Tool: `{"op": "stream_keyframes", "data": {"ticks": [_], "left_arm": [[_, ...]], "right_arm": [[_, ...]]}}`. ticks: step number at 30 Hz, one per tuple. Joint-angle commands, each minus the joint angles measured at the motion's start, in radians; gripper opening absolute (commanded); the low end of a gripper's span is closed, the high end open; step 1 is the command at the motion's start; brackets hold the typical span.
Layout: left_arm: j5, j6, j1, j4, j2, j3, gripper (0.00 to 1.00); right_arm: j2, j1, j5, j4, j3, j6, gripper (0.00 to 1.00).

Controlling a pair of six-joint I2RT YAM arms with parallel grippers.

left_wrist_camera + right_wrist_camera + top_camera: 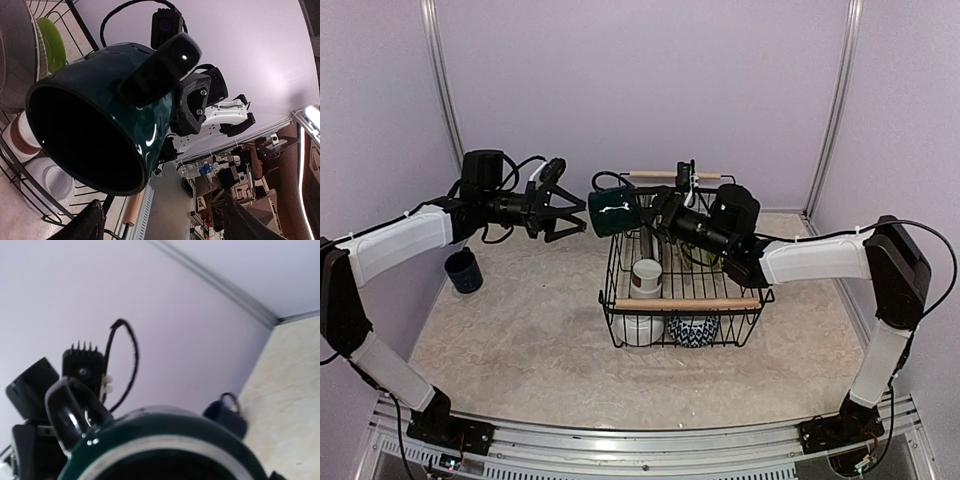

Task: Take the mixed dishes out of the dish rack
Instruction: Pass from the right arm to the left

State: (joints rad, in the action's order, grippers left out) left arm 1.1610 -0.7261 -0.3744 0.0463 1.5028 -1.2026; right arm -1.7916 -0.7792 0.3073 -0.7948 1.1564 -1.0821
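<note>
My right gripper (645, 210) is shut on a dark green mug (612, 213) and holds it on its side in the air, left of and above the dish rack (685, 300). My left gripper (575, 218) is open, level with the mug's mouth and just short of it. In the left wrist view the mug (100, 125) takes up the left and middle of the frame, with a right finger (160, 70) clamped on its wall. In the right wrist view the mug's base (165, 445) fills the bottom. A white-brown cup (646, 277), a white bowl (638, 326), a patterned bowl (693, 331) and a lime-green plate (52, 42) are in the rack.
A navy mug (463, 270) stands on the table at the far left, below the left arm; it also shows in the right wrist view (225, 416). The rack's near wooden handle (685, 303) and far handle (665, 174) span its width. Lilac walls close in behind and at the sides.
</note>
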Motion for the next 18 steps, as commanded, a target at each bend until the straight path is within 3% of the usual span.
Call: {"op": "stream_keyframes", "data": {"ticks": [1,18], "left_arm": [[0.032,-0.046,-0.004,-0.111,-0.022,0.017,0.74],[0.051,-0.122,0.014,-0.245,-0.029,0.061,0.39]], "right_arm": [[-0.037,-0.022,0.046,-0.201,0.096,-0.081,0.0],[-0.171,-0.062,0.062,-0.321,0.161,-0.18,0.0]]}}
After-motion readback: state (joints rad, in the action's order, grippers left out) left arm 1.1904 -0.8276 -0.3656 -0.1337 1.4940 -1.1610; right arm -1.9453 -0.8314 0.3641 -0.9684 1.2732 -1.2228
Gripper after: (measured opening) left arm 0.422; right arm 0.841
